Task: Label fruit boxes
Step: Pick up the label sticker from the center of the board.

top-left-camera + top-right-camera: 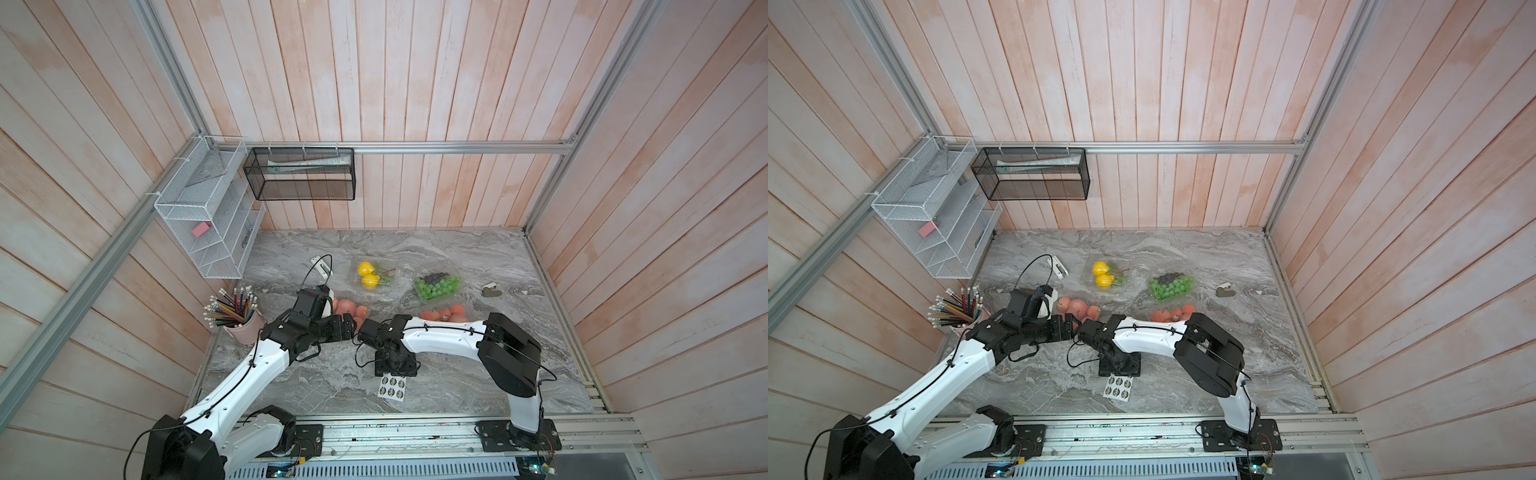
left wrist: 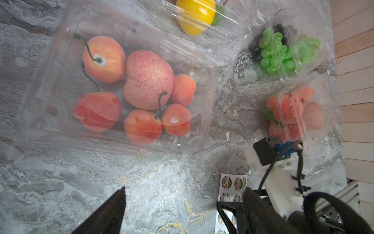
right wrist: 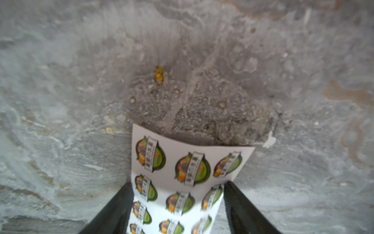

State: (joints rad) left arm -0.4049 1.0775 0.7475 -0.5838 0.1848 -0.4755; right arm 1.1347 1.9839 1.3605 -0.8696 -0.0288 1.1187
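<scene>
Four clear fruit boxes lie mid-table in both top views: yellow fruit (image 1: 386, 268), grapes (image 1: 455, 273), and two with red-orange fruit (image 1: 359, 311) (image 1: 446, 313). My left gripper (image 2: 184, 192) hangs open and empty over bare marble, just short of the nearer red-fruit box (image 2: 50, 81). The grape box (image 2: 303, 26) lies beyond. My right gripper (image 3: 178, 202) points down at the sticker sheet (image 3: 190, 162) near the front of the table. Its fingers press both side edges and the sheet bows up between them. In a top view that gripper (image 1: 395, 365) covers the sheet's far end (image 1: 392, 388).
A pink cup of pencils (image 1: 243, 322) stands at the left edge beside my left arm. A white wire rack (image 1: 203, 224) and a black mesh basket (image 1: 301, 174) hang on the walls. A small white device (image 1: 322, 266) and a small dark object (image 1: 491, 290) lie on the marble.
</scene>
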